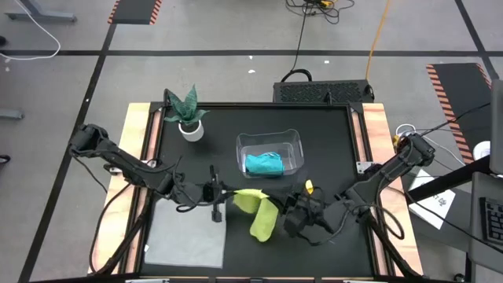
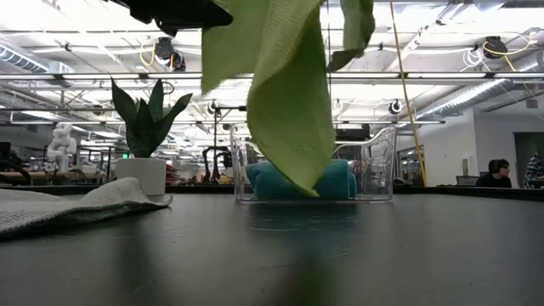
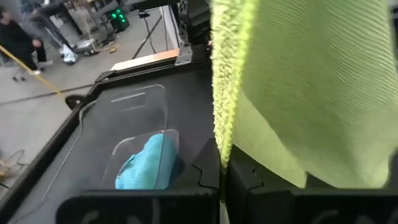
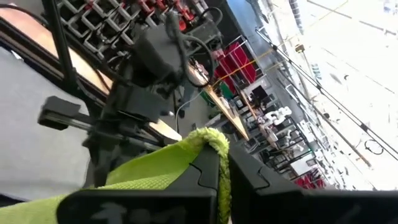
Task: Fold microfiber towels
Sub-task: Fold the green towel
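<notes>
The yellow-green towel hangs in the air between my two grippers, over the near middle of the table. Its lowest tip stays clear of the tabletop. My left gripper is shut on its left end and my right gripper is shut on its right end. The light grey towel lies flat on the table at the near left. The teal towel lies bunched inside the clear bin. My left gripper pinches the yellow-green towel's fuzzy edge between its two fingers, coming level from the table's left. The cloth hangs loose beyond and below the fingers, clear of the table. My right gripper pinches a hemmed edge or corner of the same towel between its two fingers, coming about level from the table's right. The cloth runs slack from there toward the left gripper.
A potted plant in a white pot stands at the far left of the black tabletop. The clear bin sits at the middle, just beyond the hanging towel. Bare tabletop shows to the right of the bin.
</notes>
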`<action>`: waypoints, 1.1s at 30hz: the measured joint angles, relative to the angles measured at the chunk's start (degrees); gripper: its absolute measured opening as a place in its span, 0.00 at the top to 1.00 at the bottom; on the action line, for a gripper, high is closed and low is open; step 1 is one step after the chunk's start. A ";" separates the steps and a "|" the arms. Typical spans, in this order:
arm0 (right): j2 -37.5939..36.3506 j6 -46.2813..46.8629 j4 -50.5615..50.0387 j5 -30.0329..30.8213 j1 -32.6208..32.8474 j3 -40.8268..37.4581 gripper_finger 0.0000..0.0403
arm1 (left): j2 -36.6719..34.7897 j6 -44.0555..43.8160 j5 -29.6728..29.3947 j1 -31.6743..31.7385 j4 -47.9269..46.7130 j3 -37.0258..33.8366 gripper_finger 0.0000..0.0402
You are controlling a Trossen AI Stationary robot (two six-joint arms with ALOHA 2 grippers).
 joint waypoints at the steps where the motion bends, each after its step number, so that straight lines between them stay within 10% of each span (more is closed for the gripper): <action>1: -0.47 0.06 -0.21 -0.02 0.00 0.00 0.99 | -0.03 0.82 -0.97 -0.31 -0.23 0.06 0.99; 9: -7.12 12.30 -13.55 -0.13 -0.29 0.01 0.99 | -2.72 6.16 -10.26 -0.98 -10.10 5.22 0.99; 19: -8.64 43.04 -38.36 -7.85 -0.05 -3.26 0.99 | -2.66 -3.38 -7.54 -1.76 -38.00 17.25 0.99; 33: -8.73 58.26 -13.88 -15.77 3.89 -32.69 0.99 | 0.82 -13.60 10.77 -9.22 -35.09 17.64 0.99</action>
